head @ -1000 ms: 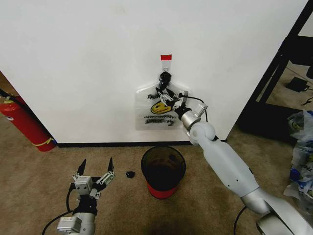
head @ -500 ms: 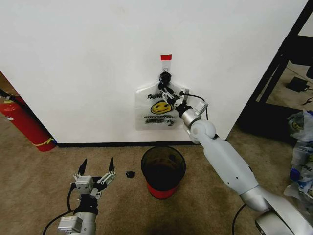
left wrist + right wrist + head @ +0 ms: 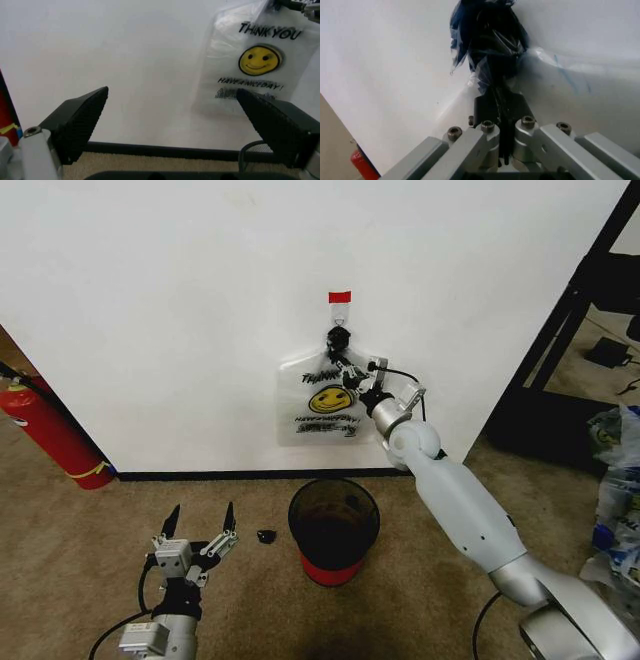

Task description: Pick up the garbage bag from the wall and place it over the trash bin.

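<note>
Between the right jaws (image 3: 345, 372): the garbage bag (image 3: 322, 405), hanging on the wall (image 3: 180, 310).
Jaws nearly closed, pinching its bunched neck under the hook (image 3: 338, 335); the film looks light, limp and slippery, best held there.

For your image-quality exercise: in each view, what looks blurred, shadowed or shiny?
Head view: trash bin interior dark. Left wrist view: left tool pads close and soft, garbage bag print readable. Right wrist view: bag plastic shows glare; right tool sharp.

Red fire extinguisher (image 3: 45, 432): cut off by the head view's left edge. Thin translucent white garbage bag (image 3: 322, 402): its gathered top partly covered by the right pincer (image 3: 347, 370).
</note>
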Robot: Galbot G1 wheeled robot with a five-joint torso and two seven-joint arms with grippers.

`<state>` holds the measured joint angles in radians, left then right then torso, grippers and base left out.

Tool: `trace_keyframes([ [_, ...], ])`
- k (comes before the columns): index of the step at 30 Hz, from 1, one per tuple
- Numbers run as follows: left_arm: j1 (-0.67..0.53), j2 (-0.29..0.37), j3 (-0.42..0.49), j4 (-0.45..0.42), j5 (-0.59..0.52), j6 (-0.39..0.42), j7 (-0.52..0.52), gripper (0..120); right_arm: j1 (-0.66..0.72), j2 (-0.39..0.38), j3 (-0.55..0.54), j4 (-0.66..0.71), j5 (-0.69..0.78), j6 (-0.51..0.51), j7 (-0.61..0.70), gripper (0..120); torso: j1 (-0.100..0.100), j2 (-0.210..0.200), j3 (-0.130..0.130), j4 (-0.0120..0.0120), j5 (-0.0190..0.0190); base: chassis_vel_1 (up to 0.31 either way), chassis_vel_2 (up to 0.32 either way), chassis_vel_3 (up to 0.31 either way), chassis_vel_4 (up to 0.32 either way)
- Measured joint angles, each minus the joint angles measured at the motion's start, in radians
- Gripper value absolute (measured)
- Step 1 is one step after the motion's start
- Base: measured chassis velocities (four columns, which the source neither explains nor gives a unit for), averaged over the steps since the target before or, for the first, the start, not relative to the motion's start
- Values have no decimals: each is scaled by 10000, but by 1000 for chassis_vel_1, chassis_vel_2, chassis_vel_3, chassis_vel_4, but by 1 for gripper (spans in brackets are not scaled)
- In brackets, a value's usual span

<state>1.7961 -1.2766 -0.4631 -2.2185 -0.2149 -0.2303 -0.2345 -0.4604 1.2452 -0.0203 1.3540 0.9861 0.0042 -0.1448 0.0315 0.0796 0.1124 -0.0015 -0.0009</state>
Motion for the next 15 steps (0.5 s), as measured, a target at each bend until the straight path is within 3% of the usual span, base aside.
trace_keyframes([
  [15,-11,27,172,-99,83,0,-1,100,-945,-452,228,1284,-30,-142,214,0,0,0,0,0,-1,0,0,0,0],
])
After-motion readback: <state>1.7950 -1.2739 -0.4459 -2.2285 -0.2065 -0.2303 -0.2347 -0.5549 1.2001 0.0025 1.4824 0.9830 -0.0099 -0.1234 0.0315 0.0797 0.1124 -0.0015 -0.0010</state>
